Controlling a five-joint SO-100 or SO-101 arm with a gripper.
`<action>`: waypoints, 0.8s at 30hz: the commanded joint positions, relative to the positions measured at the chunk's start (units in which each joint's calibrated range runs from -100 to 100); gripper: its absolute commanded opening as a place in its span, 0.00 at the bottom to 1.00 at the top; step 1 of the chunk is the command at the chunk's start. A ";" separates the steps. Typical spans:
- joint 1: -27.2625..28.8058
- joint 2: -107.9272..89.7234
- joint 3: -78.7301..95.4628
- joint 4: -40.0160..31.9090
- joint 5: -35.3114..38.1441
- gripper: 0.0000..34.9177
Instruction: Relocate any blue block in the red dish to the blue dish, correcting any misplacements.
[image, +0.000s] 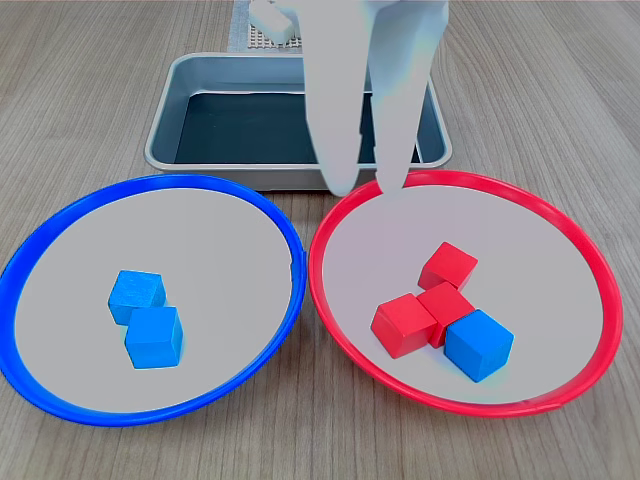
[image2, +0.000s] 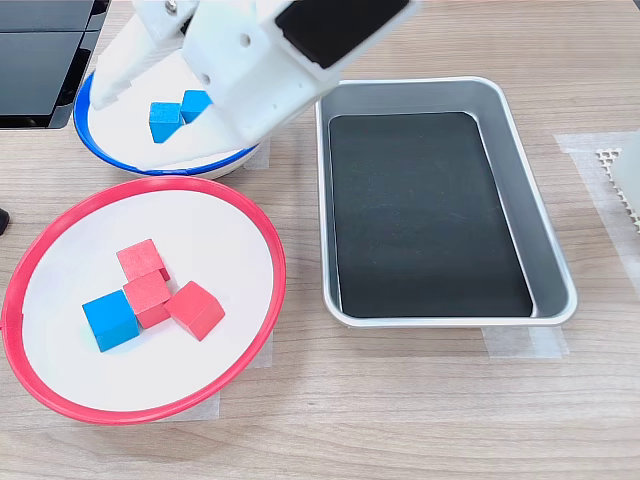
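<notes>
- We see the wooden counter carrying every item in both exterior views.
- We note the rectangular metal tray with a dark floor, standing behind the two dishes in the first exterior view and at the second exterior view's right.
- We locate the red dish at the first exterior view's right and the blue dish at the first exterior view's left; their rims sit just beside each other.
- We observe the white arm reaching over the blue dish in the second exterior view.
- We see the gripper with its two fingers apart and clamped on nothing, tips hanging over the far rim of the red dish in the first exterior view.
- We count three red cubes clustered inside the red dish, touching one another.
- We find the blue block resting inside the red dish, against the red cluster on its near side in the first exterior view.
- We count two other blue cubes lying side by side inside the blue dish.
</notes>
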 joint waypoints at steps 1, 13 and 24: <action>0.66 0.98 -2.26 -2.44 -3.08 0.48; -3.58 5.33 1.02 8.37 -11.92 0.70; -9.51 6.35 -7.81 8.54 -12.45 0.68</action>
